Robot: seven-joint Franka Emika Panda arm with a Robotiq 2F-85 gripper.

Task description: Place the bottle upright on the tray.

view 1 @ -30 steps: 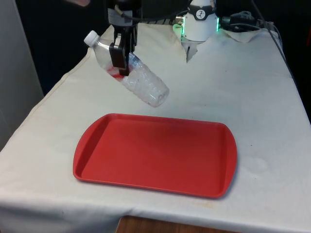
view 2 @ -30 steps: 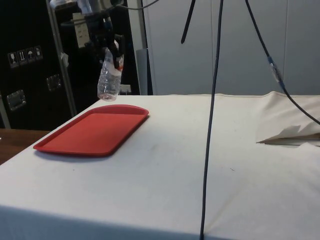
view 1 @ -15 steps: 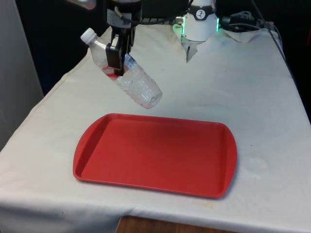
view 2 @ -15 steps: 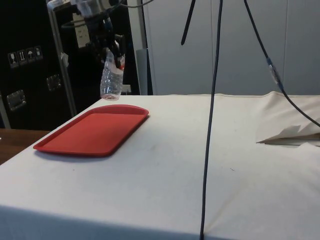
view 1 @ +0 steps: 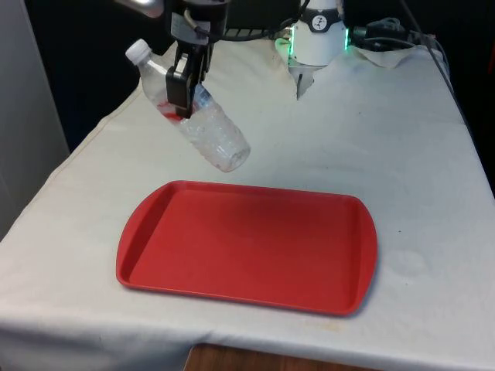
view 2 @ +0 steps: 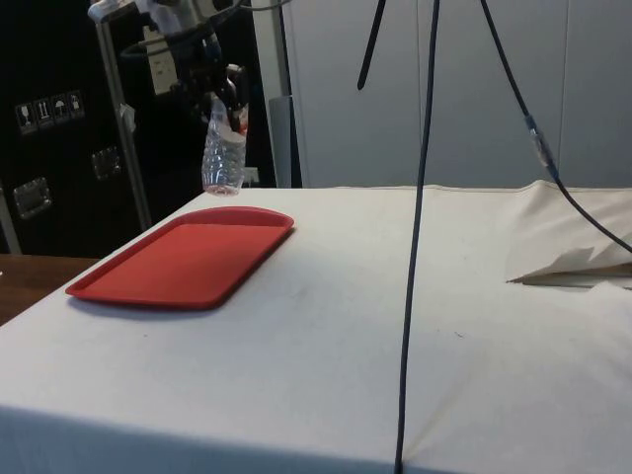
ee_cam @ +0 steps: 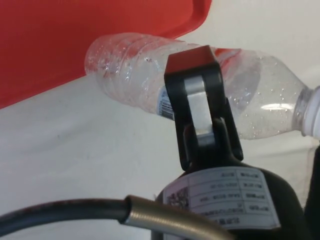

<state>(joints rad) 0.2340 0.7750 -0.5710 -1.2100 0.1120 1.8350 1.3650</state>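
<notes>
Gripper (view 1: 184, 83) clamps tilted clear bottle (view 1: 193, 116) above cloth, beyond red tray (view 1: 247, 246).

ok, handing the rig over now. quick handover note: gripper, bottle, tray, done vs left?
Gripper: shut on the bottle, gripping it around the middle near the red label.
Bottle: clear, empty-looking, white cap on, held tilted in the air with the cap up toward the front view's left, base lower, just beyond the tray's far edge.
Tray: red, flat on the white cloth, nothing on it.
Done: bottle picked up.
Left: carry it over the tray, bring it upright, set it down, release.
</notes>
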